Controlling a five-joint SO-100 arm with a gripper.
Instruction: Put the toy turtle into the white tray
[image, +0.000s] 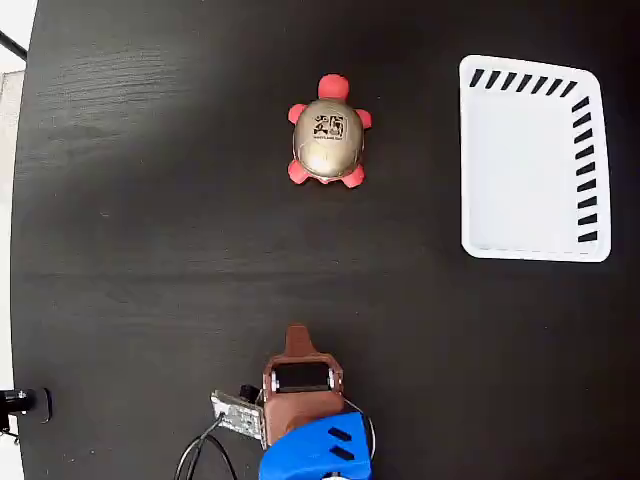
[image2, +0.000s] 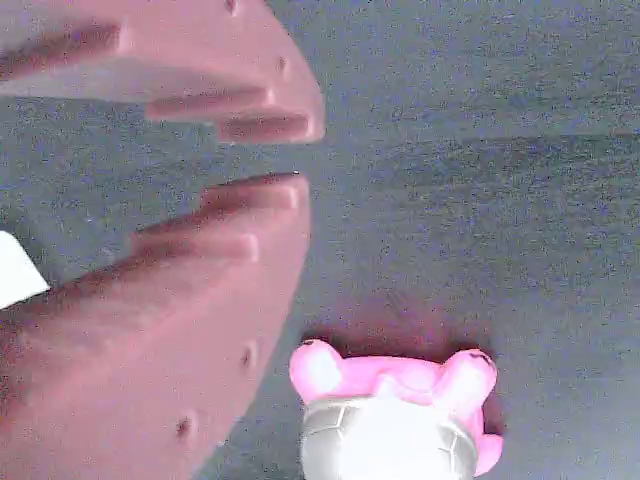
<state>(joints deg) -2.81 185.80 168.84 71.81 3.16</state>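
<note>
The toy turtle (image: 329, 133) sits on the dark worktop (image: 150, 230), well apart from the white tray (image: 533, 160) at the right of the fixed view. The gripper (image2: 300, 157) hangs near the bottom edge, its fingers (image2: 230, 215) slightly parted and grasping nothing.

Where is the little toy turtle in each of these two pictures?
Fixed view: the toy turtle sits on the black table, upper middle, left of the white tray and apart from it.
Wrist view: the turtle lies at the bottom edge, partly cut off, right of the gripper.
Shared landmark: the dark wood-grained tabletop.
</note>
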